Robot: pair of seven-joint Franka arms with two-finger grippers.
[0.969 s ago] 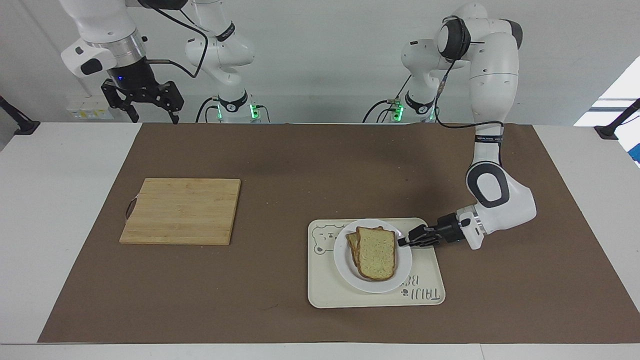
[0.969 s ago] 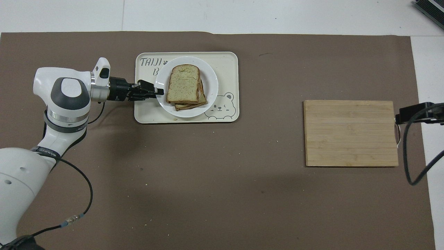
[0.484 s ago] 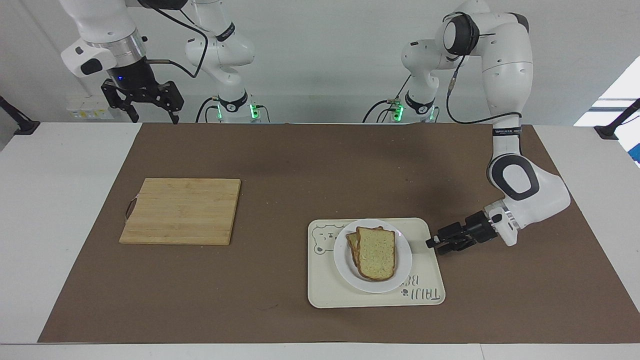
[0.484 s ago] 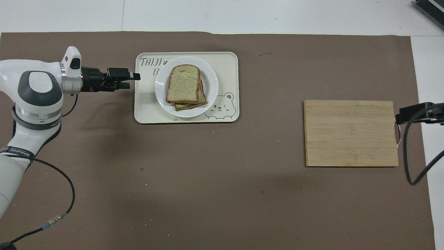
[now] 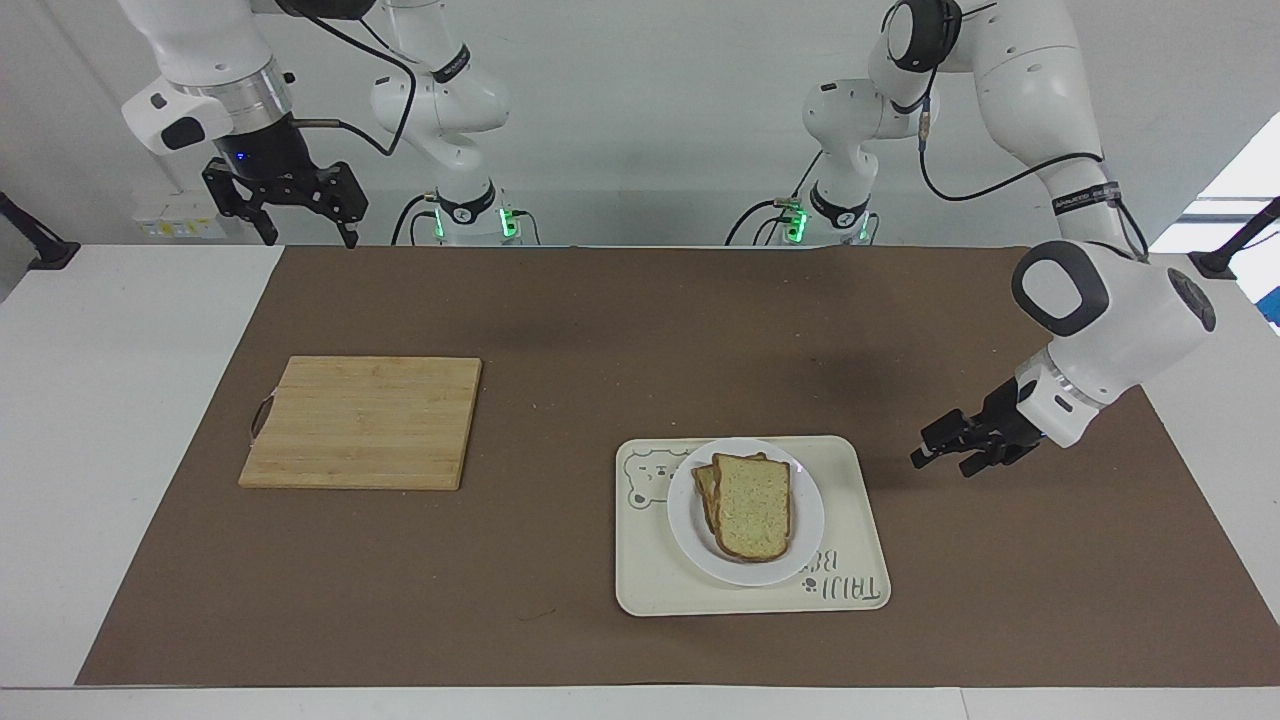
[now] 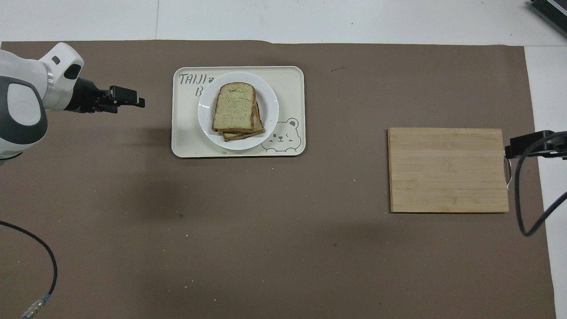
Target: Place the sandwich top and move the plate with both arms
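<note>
Since the earlier frames the left arm (image 5: 1100, 310) has backed well away from the plate and lifted; its left gripper (image 5: 945, 452) was right at the plate rim a second ago and now hangs over bare mat toward the left arm's end of the table, well apart from the tray; nothing else has shifted.

Going big to small: brown mat (image 5: 620, 330) covers most of the table; cutting board (image 5: 362, 421) sits toward the right arm's end; cream tray (image 5: 850, 590) holds the plate (image 5: 690, 540), and the sandwich top (image 5: 752, 505) already lies on the stack on that plate, long axis running nearer-to-farther from the robots.

Key relation for the plate move, I'd say: the plate lies sideways from the left gripper, toward the table's middle, so the left arm is clearly the nearer one; the right gripper (image 5: 290, 205) waits up high near its base, jaws spread wide; left jaws, can't tell.

Facing view shows the left gripper is off the mat and shows the right gripper whole; overhead only catches an edge of the right gripper (image 6: 529, 144), but gives the clean gap between left gripper (image 6: 128, 97) and tray (image 6: 292, 79).
</note>
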